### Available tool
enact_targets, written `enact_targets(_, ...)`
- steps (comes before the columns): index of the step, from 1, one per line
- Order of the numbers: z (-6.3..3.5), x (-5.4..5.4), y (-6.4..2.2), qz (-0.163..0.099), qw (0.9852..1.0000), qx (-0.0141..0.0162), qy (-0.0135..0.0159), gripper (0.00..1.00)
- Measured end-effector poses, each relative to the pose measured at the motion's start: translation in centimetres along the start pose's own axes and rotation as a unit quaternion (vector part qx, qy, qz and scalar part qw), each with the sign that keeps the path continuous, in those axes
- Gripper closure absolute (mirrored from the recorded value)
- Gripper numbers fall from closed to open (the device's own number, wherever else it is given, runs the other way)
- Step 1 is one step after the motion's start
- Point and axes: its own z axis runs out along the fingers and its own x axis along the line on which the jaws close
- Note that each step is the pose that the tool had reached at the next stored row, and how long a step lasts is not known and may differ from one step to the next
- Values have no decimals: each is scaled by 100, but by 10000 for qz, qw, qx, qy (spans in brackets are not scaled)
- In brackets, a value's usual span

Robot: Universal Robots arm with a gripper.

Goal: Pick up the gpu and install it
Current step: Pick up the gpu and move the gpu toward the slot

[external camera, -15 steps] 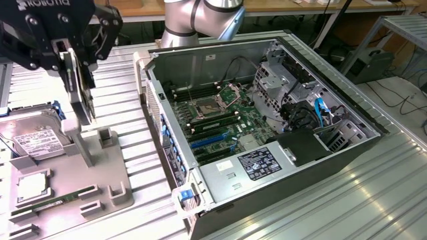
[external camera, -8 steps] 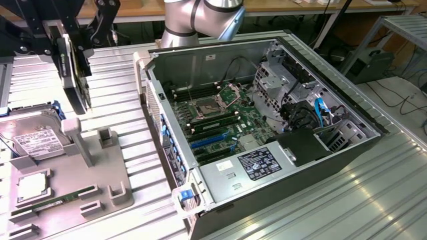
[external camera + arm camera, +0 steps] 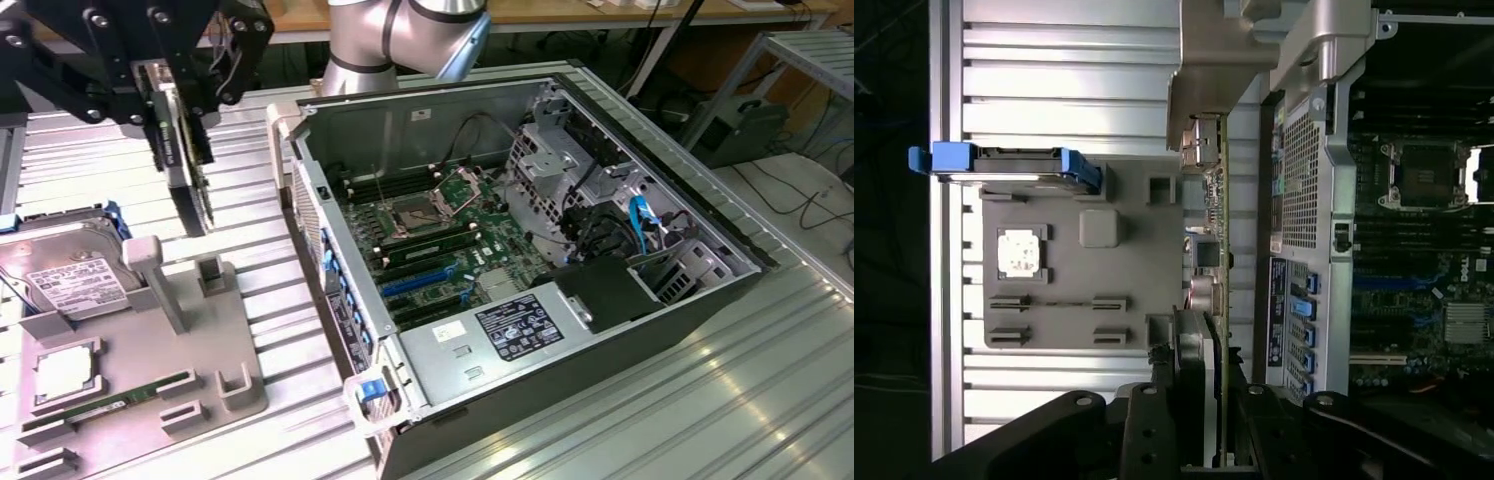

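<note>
The claw (image 3: 174, 112) grasps the card (image 3: 191, 190) up in the air beside the open computer (image 3: 400, 130); lifting looks done, and fitting it calls for lining up with a slot (image 3: 422, 280).

computer case (image 3: 641, 370): on the table (image 3: 747, 400), in the middle of the exterior view, open side up.
motherboard (image 3: 441, 250): inside the case, on its floor.
power supply (image 3: 514, 330): inside the case, at 5 o'clock from the motherboard.
holder tray (image 3: 200, 370): on the table, at 8 o'clock from the case.
hard drive (image 3: 67, 275): on the tray, at its 11 o'clock corner.
CPU (image 3: 63, 372): on the tray, at 6 o'clock from the hard drive.
gpu (image 3: 191, 185): in the gripper (image 3: 180, 110), edge-on, in the air between tray and case, at 10 o'clock from the case.
</note>
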Motion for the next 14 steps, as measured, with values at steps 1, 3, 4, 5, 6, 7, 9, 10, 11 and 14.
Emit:
enact_targets(1, 6, -54, -1, 0, 10000, 0, 0, 72)
enact_targets(3, 15, -141, -4, -1, 10000, 0, 0, 72)
enact_targets(4, 22, -219, -5, 0, 10000, 0, 0, 72)
enact_targets(5, 26, -262, -6, 0, 10000, 0, 0, 72)
enact_targets(6, 29, -306, -7, -1, 10000, 1, 0, 72)
enact_targets(7, 35, -365, -9, -1, 10000, 1, 0, 72)
enact_targets(9, 45, -479, -11, 0, 10000, 1, 0, 72)
enact_targets(10, 49, -521, -12, 0, 10000, 1, 0, 72)
enact_targets(11, 53, -570, -13, -1, 10000, 1, 0, 72)
enact_targets(14, 63, -717, -16, 0, 10000, 1, 0, 72)
